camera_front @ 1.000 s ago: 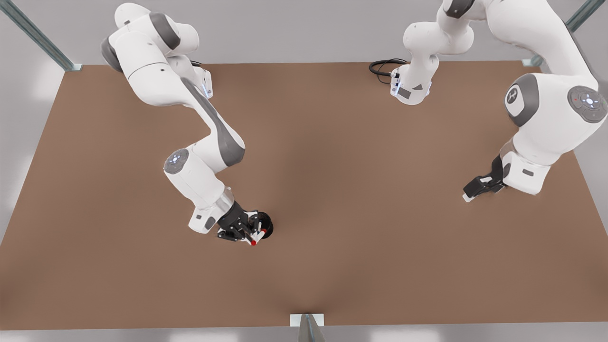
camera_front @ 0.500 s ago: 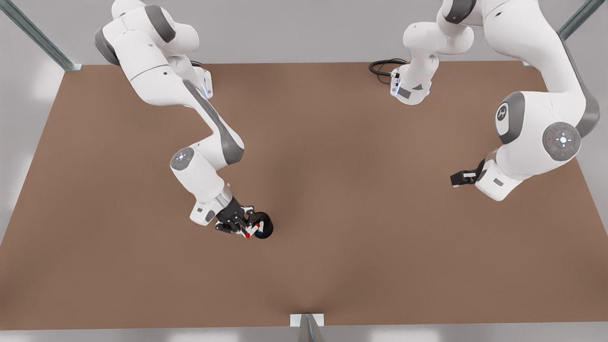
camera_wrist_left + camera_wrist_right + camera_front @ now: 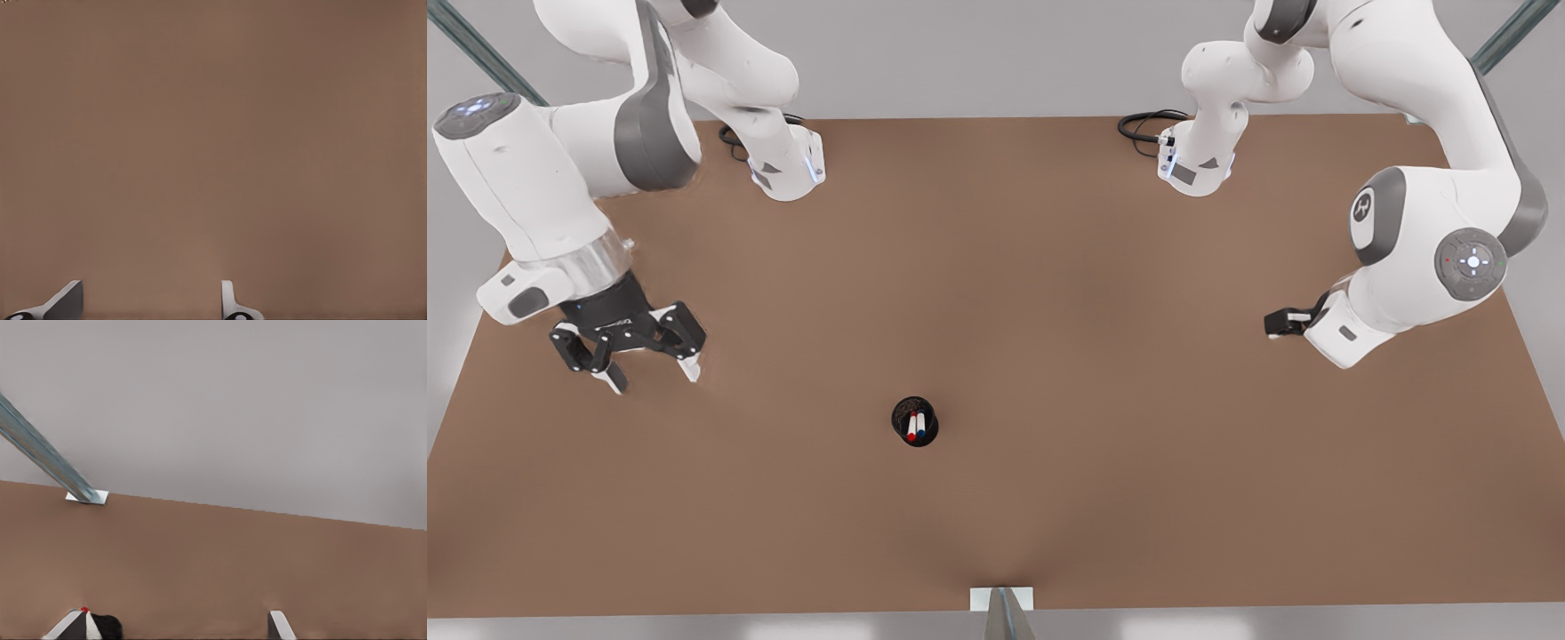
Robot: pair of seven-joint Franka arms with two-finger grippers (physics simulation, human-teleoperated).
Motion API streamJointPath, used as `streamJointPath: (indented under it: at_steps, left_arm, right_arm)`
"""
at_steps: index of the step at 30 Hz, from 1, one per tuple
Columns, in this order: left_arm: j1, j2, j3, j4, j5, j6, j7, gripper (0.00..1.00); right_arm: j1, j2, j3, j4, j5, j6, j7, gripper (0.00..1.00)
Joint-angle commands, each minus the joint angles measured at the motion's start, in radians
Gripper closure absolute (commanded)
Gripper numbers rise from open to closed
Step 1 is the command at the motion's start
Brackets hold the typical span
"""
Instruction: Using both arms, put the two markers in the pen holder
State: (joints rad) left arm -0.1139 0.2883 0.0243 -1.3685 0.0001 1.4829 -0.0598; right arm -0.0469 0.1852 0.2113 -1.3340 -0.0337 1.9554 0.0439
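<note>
The black pen holder (image 3: 915, 421) stands on the brown table (image 3: 1049, 293), a little toward the front view's left of centre. Both markers stand inside it, the red-capped marker (image 3: 911, 435) beside the blue-capped marker (image 3: 921, 433). My left gripper (image 3: 655, 377) hangs open above the table far toward the front view's left, well away from the holder, with bare table under its fingers (image 3: 67, 301). My right gripper (image 3: 1282, 323) is at the front view's right, pointing across the table; its fingers (image 3: 279, 625) are spread open and empty. The pen holder (image 3: 107, 627) shows far off.
The two arm bases (image 3: 787, 169) (image 3: 1196, 164) stand at the table's far edge, with a black cable (image 3: 1143, 124) by each. Metal frame posts (image 3: 47, 457) rise at the table's corners, and a bracket (image 3: 1002, 600) sits at the near edge.
The left gripper let go of the red marker, which now stands in the pen holder, and drew back up toward the front view's left. The right arm turned slightly and has nearly stopped.
</note>
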Motion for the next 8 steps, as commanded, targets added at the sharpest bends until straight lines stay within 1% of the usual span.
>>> streamJointPath:
  at_steps: [1,2,4,5,6,8]
  left_arm:
    - [-0.001,0.008,-0.001,0.005,0.004,-0.012,0.078,0.00]
    - [-0.001,0.018,-0.003,0.015,0.004,-0.012,0.077,0.00]
    - [-0.001,0.026,-0.003,0.022,0.004,-0.010,0.077,0.00]
    - [-0.003,0.026,-0.003,0.022,0.004,-0.009,0.075,0.00]
    - [-0.004,0.026,-0.003,0.022,0.004,-0.009,0.075,0.00]
    - [-0.009,0.031,-0.003,0.022,0.003,-0.012,0.074,0.00]
  right_arm:
    - [0.087,0.011,-0.118,0.041,0.009,-0.607,0.008,0.00]
    - [0.084,0.010,-0.127,0.012,0.009,-0.561,0.008,0.00]
    - [0.090,0.008,-0.138,0.009,0.011,-0.506,0.010,0.00]
    - [0.093,0.013,-0.127,-0.001,0.008,-0.469,0.011,0.00]
    - [0.093,0.029,-0.127,-0.001,0.008,-0.461,0.010,0.00]
    - [0.094,0.106,-0.127,-0.001,0.005,-0.380,0.011,0.00]
